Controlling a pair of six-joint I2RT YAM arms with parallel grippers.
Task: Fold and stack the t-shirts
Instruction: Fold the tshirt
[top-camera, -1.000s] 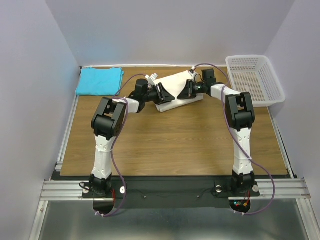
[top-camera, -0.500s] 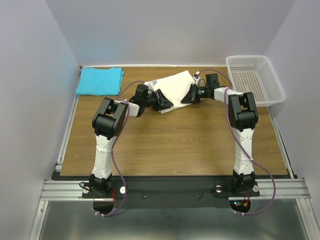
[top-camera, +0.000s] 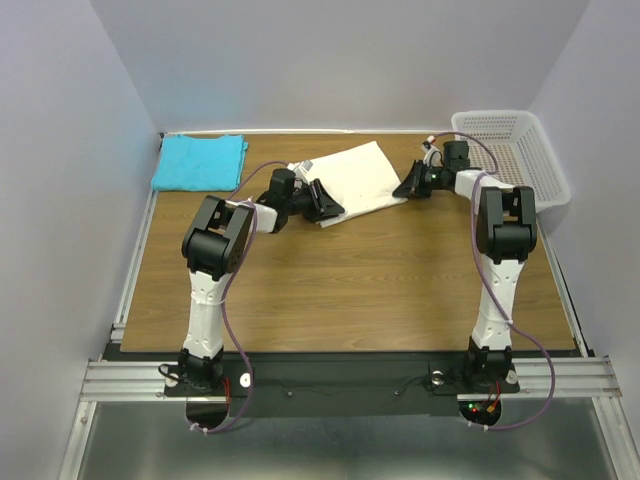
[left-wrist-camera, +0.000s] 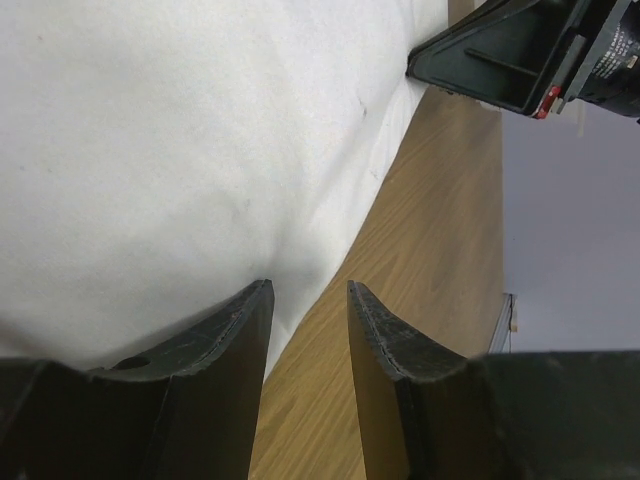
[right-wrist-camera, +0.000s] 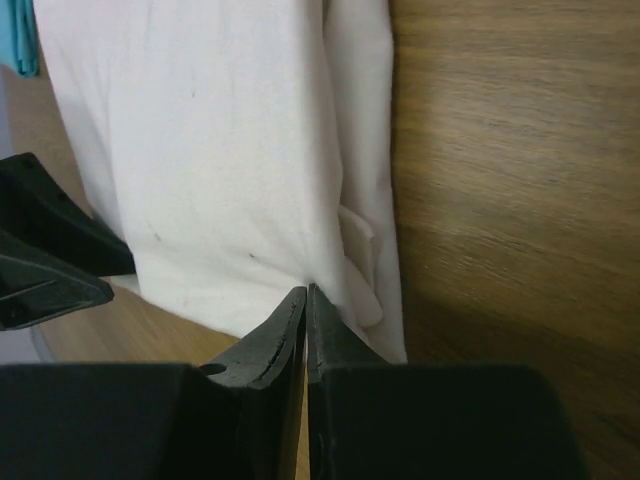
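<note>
Left gripper (left-wrist-camera: 308, 290): jaws partly apart, nothing held; the cream-white t-shirt (left-wrist-camera: 150, 150) lies under and just ahead of its fingertips.
Right gripper (right-wrist-camera: 306, 292): fingers pressed together at that shirt's edge; no pinch can be confirmed.
Done: both shirts are judged folded.
Left: stacking; the turquoise t-shirt (top-camera: 200, 162) lies well apart from both sets of fingers.

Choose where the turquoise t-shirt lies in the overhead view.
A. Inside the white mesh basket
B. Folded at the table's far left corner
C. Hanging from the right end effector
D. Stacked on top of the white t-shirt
B: the turquoise t-shirt lies folded flat at the far left corner of the table, apart from the white t-shirt and from the basket at the far right.
</note>
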